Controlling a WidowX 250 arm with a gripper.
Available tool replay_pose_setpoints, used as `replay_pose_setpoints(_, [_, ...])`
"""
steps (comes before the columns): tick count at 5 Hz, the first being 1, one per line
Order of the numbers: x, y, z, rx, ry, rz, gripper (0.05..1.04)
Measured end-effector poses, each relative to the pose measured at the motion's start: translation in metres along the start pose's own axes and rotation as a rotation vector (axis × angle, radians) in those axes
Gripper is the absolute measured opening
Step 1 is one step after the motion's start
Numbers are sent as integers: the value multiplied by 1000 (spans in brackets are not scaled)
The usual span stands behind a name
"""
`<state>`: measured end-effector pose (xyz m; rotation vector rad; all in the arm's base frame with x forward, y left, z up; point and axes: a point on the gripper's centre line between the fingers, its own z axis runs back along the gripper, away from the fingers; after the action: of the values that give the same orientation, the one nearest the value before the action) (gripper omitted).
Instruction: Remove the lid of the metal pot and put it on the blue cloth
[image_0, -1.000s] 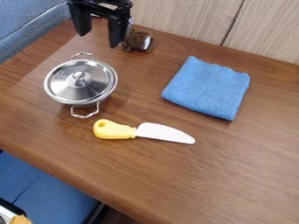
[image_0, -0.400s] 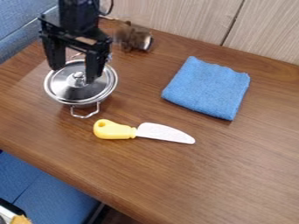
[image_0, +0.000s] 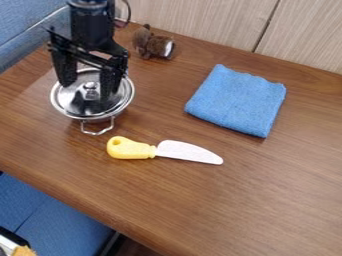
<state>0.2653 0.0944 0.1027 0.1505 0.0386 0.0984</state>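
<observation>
On the counter (image_0: 267, 200), the blue cloth (image_0: 237, 100) is lying right of the pot (image_0: 100, 120), whose handle-to-handle axis is running nearly top-to-bottom in view. The end effector (image_0: 87, 94) is hanging released above the lid (image_0: 70, 103), which is covering the pot, knob (image_0: 90, 91) pointing up.

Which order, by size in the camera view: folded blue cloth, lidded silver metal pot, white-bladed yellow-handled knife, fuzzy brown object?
1. Cloth and pot: too alike to rank
2. Knife
3. Brown object

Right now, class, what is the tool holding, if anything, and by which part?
Nothing is held: the tool is open, and the knob of the lid shows between its parted fingers.
</observation>
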Motion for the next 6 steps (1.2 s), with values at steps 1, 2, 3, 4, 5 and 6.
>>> replay_pose_setpoints(1, [6,0,-4,1,-23,2,999])
replay_pose_setpoints(2, [9,0,-6,2,-56,18,949])
replay_pose_setpoints(3, [10,0,-7,4,-69,22,665])
replay_pose_setpoints(4, [9,1,-6,8,-73,25,416])
replay_pose_setpoints(5, [10,2,-4,9,-74,22,285])
replay_pose_setpoints(6, [9,2,-4,1,-67,30,285])
